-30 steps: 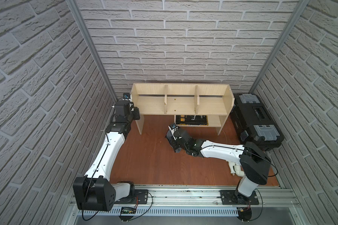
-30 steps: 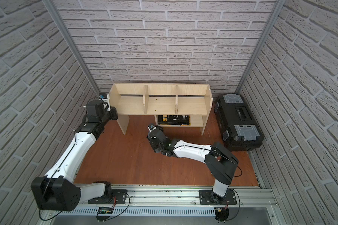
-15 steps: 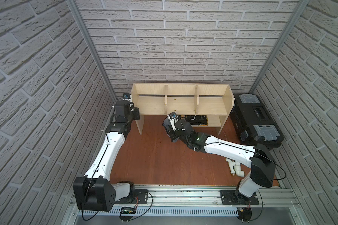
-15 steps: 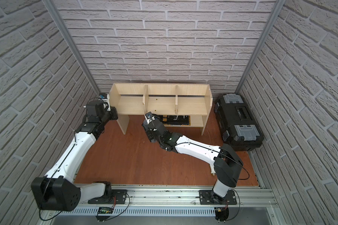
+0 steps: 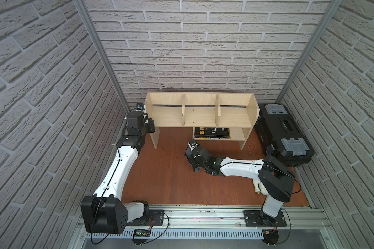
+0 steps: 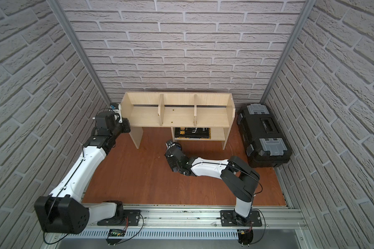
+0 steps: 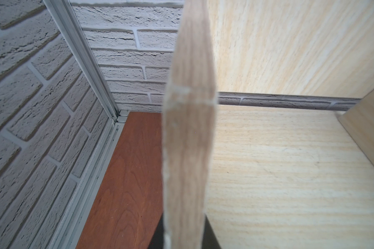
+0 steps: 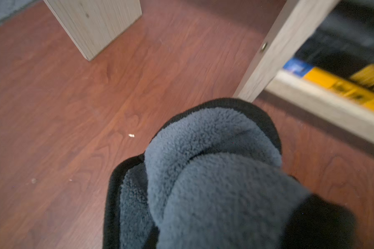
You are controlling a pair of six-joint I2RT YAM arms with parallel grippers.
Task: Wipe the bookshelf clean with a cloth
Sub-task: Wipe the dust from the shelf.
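The light-wood bookshelf (image 5: 200, 117) stands against the back wall in both top views. My left gripper (image 5: 149, 126) is shut on its left side panel; in the left wrist view the panel's edge (image 7: 187, 151) runs down between the dark fingers (image 7: 211, 237). My right gripper (image 5: 190, 152) hovers low over the floor in front of the lower shelf (image 5: 235, 134), shut on the bunched grey cloth (image 8: 203, 172). The cloth hides the right fingers. It touches no part of the bookshelf.
A black toolbox (image 5: 283, 133) with grey latches sits right of the bookshelf. A black and yellow book (image 5: 212, 132) lies on the lower shelf. A white pipe fitting (image 5: 258, 187) lies behind my right arm's base. Brick walls close in three sides.
My right arm lowered the cloth a little toward the floor in front of the bookshelf. The left arm has not moved.
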